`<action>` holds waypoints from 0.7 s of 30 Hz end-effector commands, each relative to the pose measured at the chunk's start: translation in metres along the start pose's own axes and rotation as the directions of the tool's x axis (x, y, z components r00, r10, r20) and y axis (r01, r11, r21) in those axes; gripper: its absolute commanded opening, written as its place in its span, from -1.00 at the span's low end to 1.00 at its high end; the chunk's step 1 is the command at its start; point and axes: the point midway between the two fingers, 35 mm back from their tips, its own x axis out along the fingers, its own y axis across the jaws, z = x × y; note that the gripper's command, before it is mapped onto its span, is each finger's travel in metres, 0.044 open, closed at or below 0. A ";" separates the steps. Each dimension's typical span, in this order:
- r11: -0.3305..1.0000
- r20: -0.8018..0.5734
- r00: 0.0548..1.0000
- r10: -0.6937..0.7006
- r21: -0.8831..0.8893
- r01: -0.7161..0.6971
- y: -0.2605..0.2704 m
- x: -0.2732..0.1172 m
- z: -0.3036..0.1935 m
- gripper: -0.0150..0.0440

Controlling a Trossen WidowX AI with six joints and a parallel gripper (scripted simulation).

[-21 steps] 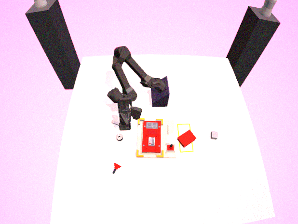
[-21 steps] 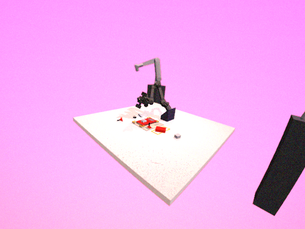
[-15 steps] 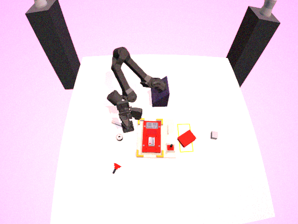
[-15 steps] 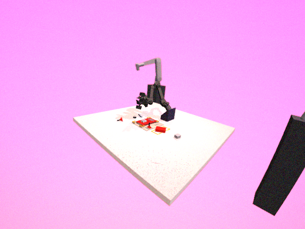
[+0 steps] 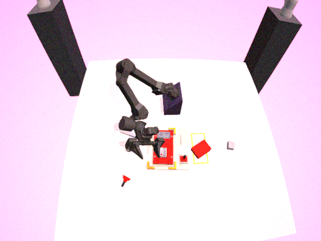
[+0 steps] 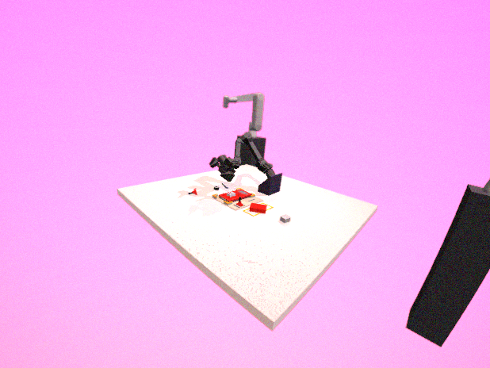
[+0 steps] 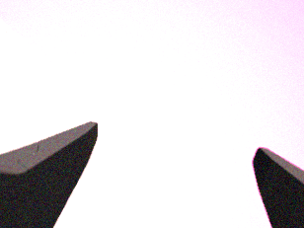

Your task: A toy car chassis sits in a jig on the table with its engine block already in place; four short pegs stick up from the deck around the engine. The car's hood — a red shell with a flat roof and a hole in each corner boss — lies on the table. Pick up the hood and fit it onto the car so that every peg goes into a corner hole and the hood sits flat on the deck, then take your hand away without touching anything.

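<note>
Place: bare test bench | evidence: white square tabletop (image 6: 254,254) mid-frame, plain pink backdrop all round | dark pillars (image 5: 55,47) upper left and upper right | jig (image 5: 182,167) with yellow corner markers, centre.

I can't read any text, number or brand anywhere from my seat. The nearest thing to a label is on the engine block (image 5: 163,143) in the red chassis (image 5: 169,158): two small grey plates with darker marks, far too blurred in the top view to make out as letters or figures. In the exterior view they are only specks. The wrist view shows no writing at all. The yellow outline (image 5: 193,156) on the table (image 5: 233,195) is a plain rectangle carrying no characters.
</note>
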 end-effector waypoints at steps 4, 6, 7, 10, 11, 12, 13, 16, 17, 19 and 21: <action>0.786 -0.102 0.950 0.296 0.591 -0.182 0.071 0.051 -0.001 1.00; 0.730 -0.115 0.929 0.352 0.655 -0.195 0.085 0.057 0.001 1.00; 0.711 -0.120 0.921 0.370 0.675 -0.198 0.090 0.059 0.002 1.00; 0.654 -0.133 0.902 0.411 0.732 -0.191 0.100 0.063 0.003 1.00; 0.612 -0.142 0.887 0.439 0.770 -0.180 0.107 0.065 0.004 1.00; 0.564 -0.153 0.869 0.471 0.810 -0.163 0.115 0.067 0.005 1.00; 0.516 -0.164 0.849 0.502 0.845 -0.142 0.124 0.070 0.007 1.00; 0.381 -0.198 0.782 0.591 0.923 -0.054 0.148 0.074 0.011 1.00; 0.341 -0.210 0.757 0.619 0.940 -0.018 0.156 0.075 0.012 1.00; 0.270 -0.234 0.703 0.672 0.961 0.062 0.172 0.076 0.016 1.00; 0.216 -0.259 0.646 0.718 0.965 0.147 0.187 0.075 0.020 1.00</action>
